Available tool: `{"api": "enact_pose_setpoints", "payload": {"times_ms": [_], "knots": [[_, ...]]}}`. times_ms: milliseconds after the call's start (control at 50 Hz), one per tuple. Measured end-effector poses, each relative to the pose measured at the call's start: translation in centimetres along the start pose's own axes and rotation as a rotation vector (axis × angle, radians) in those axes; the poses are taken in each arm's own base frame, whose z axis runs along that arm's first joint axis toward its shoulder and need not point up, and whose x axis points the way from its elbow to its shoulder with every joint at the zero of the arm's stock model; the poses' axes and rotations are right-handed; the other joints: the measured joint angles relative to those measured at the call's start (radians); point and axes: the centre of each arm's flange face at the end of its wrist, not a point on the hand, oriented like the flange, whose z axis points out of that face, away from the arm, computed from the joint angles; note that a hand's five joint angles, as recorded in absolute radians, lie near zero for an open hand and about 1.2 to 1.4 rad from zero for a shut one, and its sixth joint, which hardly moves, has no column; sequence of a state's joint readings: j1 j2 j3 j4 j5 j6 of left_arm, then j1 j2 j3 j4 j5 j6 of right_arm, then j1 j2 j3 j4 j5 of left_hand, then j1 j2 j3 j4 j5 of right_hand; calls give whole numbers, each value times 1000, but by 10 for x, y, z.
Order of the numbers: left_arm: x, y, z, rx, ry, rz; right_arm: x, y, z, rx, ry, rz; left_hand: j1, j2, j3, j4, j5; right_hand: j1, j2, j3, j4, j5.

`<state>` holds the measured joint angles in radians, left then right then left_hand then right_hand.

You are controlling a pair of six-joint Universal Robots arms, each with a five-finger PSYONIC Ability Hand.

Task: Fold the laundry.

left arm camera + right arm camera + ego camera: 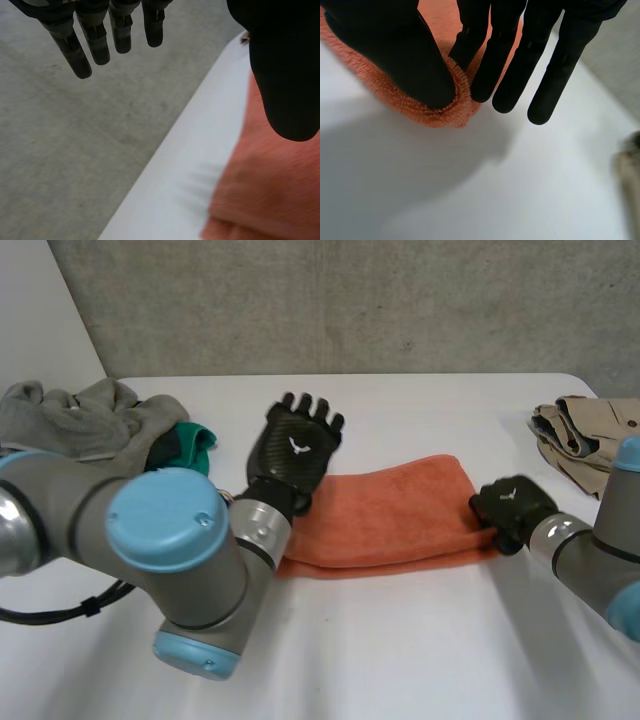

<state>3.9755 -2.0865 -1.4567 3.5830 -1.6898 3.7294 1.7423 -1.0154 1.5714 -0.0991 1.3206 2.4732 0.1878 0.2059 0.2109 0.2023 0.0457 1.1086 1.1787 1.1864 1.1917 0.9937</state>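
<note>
One orange towel [385, 520], folded into a long band, lies mid-table with a hand at each end.

The towel is plush terry with a looped, fuzzy edge, doubled over on the smooth white table [400, 640]. At its 3 o'clock end the right hand [510, 505] sits low, its thumb pressing the towel's corner [435, 112] against a finger and pinching it, while the other fingers [550, 75] are straight. At the 9 o'clock end the left hand [295, 448] is raised above the towel, its fingers [80, 55] straight and spread, holding nothing. Three other cloths lie around it: a rumpled grey pile [80, 415] and a green cloth [195, 445] towards 10 o'clock, and a folded beige garment [585, 435] towards 2 o'clock.
</note>
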Motion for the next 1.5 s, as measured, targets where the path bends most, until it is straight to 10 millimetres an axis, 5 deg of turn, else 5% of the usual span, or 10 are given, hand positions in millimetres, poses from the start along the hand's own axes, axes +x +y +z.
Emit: {"api": "enact_pose_setpoints", "payload": {"times_ms": [160,220,320,420,520,640,780,960,1240,1500], "knots": [[-50,-10,-7,-10,-139,-7,-19,-71,-9,302,90,-164,0,0,0,0,0,1,0,2,6,15],[-70,-8,-11,-21,-192,-15,-72,-103,-27,470,-52,-226,0,0,0,0,0,1,0,2,6,19],[-84,-1,-15,-41,-227,-56,-150,-104,-46,568,-316,-294,0,0,0,0,0,-7,-27,-31,-23,-4],[-87,2,-13,-41,-235,-126,-178,-96,-49,556,-423,-279,0,0,0,0,0,-810,-858,-848,-852,-841],[-85,-3,-7,-12,-232,-197,-157,-102,-41,509,-379,-126,0,0,0,0,0,-888,-967,-975,-980,-950],[-67,-18,1,34,-182,-271,-73,-111,-26,444,-217,249,0,0,0,0,0,-888,-967,-975,-980,-950],[-7,-22,8,-21,-14,-304,-21,-107,-18,326,-171,542,0,0,0,0,0,-888,-967,-975,-980,-950],[39,18,10,-235,66,-316,-28,-95,12,137,-240,580,0,0,0,0,0,-888,-967,-975,-980,-950],[1,70,2,-554,-21,-261,-81,-74,36,-35,-397,378,3,0,0,1,0,-910,-990,-975,-980,-950],[-11,39,-2,-481,53,-292,-61,-105,15,50,-250,225,0,0,0,0,0,-925,-996,-975,-980,-950]]}}
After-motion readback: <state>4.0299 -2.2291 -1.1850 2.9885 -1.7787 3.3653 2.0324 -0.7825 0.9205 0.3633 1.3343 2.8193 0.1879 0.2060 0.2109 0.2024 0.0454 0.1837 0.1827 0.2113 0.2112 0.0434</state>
